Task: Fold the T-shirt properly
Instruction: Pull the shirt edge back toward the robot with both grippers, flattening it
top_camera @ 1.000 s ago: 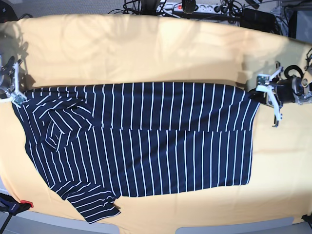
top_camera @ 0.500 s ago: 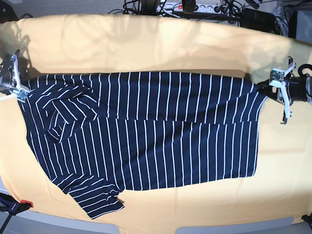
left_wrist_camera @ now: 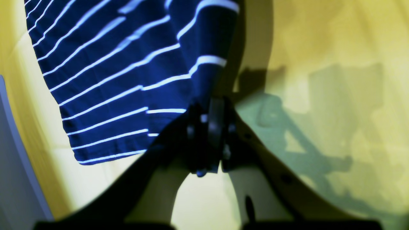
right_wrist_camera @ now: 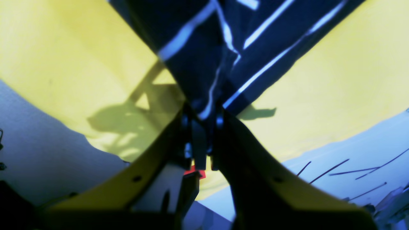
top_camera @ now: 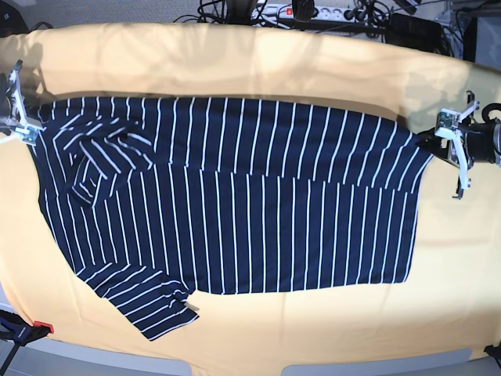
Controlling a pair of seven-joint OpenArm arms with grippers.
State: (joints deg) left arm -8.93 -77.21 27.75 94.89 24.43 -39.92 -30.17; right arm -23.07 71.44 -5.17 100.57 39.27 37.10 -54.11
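Note:
The T-shirt [top_camera: 235,211], dark navy with thin white stripes, lies spread wide across the yellow table [top_camera: 235,70], one sleeve folded over near the left end and another sticking out at the front left. On the right of the base view, my left gripper [top_camera: 429,142] is shut on the shirt's far right corner; its wrist view shows the jaws [left_wrist_camera: 211,110] pinched on the striped cloth [left_wrist_camera: 121,73]. My right gripper [top_camera: 28,128] is shut on the far left corner, and its wrist view shows cloth [right_wrist_camera: 255,38] bunched between the shut fingers [right_wrist_camera: 204,119].
A power strip and tangled cables [top_camera: 313,12] lie beyond the table's far edge. A red-tipped clamp [top_camera: 37,327] sits at the front left corner. Grey floor shows past the table's front edge [top_camera: 329,368].
Both grippers have carried the shirt's far edge toward the back of the table. The cloth now lies farther back and is pulled tauter between them.

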